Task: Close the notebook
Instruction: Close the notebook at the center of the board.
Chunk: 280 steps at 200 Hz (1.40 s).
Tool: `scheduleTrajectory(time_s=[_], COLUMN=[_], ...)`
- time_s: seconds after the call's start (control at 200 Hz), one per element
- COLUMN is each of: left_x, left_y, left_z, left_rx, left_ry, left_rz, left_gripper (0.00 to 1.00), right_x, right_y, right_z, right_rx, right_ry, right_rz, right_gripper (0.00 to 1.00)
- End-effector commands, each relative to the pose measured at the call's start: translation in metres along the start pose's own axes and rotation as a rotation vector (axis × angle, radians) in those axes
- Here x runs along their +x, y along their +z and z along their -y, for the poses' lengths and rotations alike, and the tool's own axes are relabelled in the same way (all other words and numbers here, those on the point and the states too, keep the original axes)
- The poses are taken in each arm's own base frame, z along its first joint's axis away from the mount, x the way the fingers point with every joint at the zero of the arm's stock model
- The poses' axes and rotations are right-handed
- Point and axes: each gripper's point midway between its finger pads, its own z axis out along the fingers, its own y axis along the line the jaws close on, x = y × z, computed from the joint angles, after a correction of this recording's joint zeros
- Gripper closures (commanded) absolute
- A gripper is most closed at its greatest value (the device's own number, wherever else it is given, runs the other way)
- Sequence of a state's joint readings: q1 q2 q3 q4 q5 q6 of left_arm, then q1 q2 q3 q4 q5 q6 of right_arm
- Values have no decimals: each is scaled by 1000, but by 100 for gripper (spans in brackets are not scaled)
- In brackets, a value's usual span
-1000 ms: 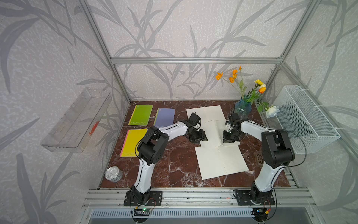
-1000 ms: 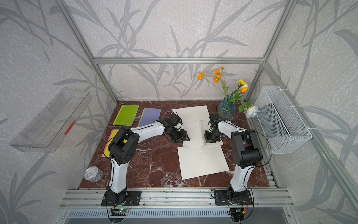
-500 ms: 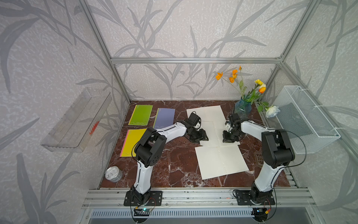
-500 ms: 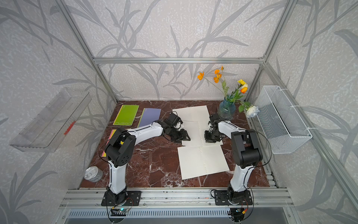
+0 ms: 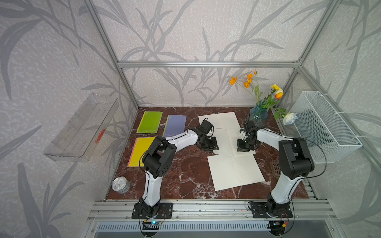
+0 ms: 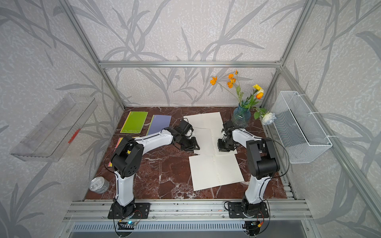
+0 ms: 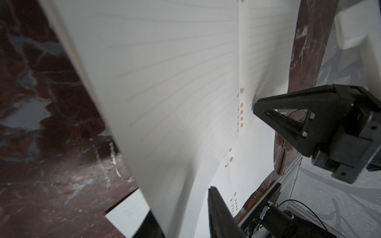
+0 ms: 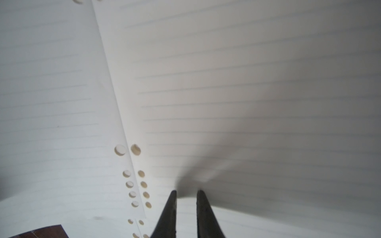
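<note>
Three white lined notebooks lie open on the right half of the table. The middle notebook [image 5: 225, 139] [image 6: 206, 140] sits between my two grippers. My left gripper [image 5: 212, 147] [image 6: 192, 147] [image 7: 181, 199] is at its left edge, where a lifted page [image 7: 165, 103] stands between the fingers with a gap still showing on one side. My right gripper [image 5: 243, 148] [image 6: 223, 148] [image 8: 186, 191] points down onto the right-hand page [image 8: 247, 103]. Its fingertips [image 7: 256, 107] touch the paper beside the punched holes, a narrow gap apart, with nothing seen between them.
Another open notebook [image 5: 235, 173] lies in front, a third [image 5: 220, 119] behind. Green [image 5: 149, 122], purple [image 5: 175, 125] and yellow [image 5: 140, 151] closed notebooks lie at the left. A blue flower vase [image 5: 258, 115] stands just behind my right gripper. A tin can [image 5: 120, 185] sits front left, a wire basket [image 5: 323, 125] on the right wall.
My left gripper's jaws have drawn closer together around the notebook's left page. Both arms have stayed almost where they were.
</note>
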<state>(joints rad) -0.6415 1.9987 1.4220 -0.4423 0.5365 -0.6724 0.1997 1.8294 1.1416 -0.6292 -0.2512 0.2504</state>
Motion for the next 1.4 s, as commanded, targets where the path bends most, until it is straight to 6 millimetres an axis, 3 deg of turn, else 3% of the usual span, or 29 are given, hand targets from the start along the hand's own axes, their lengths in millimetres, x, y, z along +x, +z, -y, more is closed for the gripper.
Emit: scheduleTrajectory(time_s=[0.0,0.315,0.705,1.005,1.394], left_x=[1,-1,9,32,58], left_y=[-12,-18,-42,-72,-141], left_z=[3,-1,-18,-57,-116], left_rx=[-21,-57,-145,-252,-398], left_ry=[10,6,12,-15,-114], left_rz=[27,42,67,59,113], left_gripper=[72,94,97,97,97], right_x=[19,18,20,21,21], right_y=[9,0,-8,-16,-11], right_z=[-1,-5,-7,-17,-47], right_rx=[0,-1,-2,-10,-10], right_ry=[0,-9,-10,-30,-94], right_rz=[-54,-35,-19,-8,-18], right_gripper=[81,81,81,81,80])
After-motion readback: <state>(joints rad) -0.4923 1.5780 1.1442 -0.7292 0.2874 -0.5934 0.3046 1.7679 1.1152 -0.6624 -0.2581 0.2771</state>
